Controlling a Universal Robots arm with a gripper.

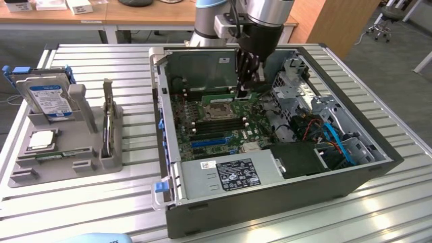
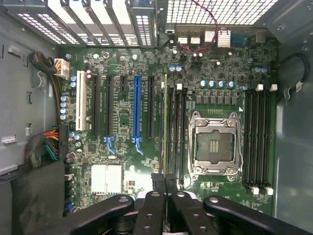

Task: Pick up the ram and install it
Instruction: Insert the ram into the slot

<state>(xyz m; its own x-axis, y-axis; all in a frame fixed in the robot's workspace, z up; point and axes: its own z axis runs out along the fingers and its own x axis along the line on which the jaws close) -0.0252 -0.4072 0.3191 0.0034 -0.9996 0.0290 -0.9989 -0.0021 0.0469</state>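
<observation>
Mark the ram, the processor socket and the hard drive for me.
ram [image 1: 221, 95], exterior view, middle of its green board
processor socket [image 2: 214, 147], wrist view, its open centre
hard drive [image 1: 48, 95], exterior view, its blue label

The ram [image 1: 226, 95] and motherboard [image 2: 124, 122] are green, with a blue slot [image 2: 137, 105] and a white slot [image 2: 80, 107], while the hard drive [image 1: 48, 98] wears a blue-and-white label, the tray [image 1: 81, 147] is grey and the table [image 1: 101, 61] ribbed silver.
</observation>
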